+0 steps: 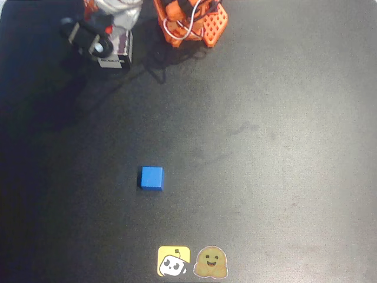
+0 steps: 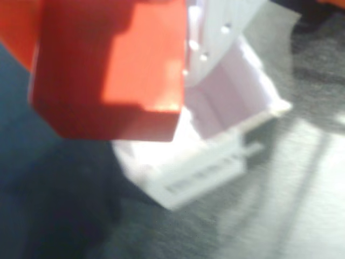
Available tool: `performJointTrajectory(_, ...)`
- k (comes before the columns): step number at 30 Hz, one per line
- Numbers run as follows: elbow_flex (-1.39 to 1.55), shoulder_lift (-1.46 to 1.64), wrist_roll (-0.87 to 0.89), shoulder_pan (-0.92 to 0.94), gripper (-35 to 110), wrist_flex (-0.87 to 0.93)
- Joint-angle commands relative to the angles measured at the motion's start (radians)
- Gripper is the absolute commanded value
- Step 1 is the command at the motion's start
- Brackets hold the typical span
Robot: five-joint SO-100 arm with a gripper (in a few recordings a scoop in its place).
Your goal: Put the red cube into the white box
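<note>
Wrist view: blurred red cube (image 2: 108, 70) above white box (image 2: 215, 156)

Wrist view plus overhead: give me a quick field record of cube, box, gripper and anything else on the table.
red cube: held in gripper, above the box
white box: open, label facing the wrist camera, at mat's top left in overhead view
gripper: over the box, shut on cube
blue cube: alone mid-mat
stickers: bottom edge
</note>
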Motion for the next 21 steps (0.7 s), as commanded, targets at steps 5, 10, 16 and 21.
performJointTrajectory(5,-0.015,0.069,0.000,0.020,0,0.017)
performJointTrajectory(10,-0.008,0.110,0.018,0.008,0,0.021)
performJointTrajectory(16,0.006,0.173,0.051,-0.032,0,0.028)
performJointTrajectory(21,0.040,0.235,0.080,-0.063,1,0.037)
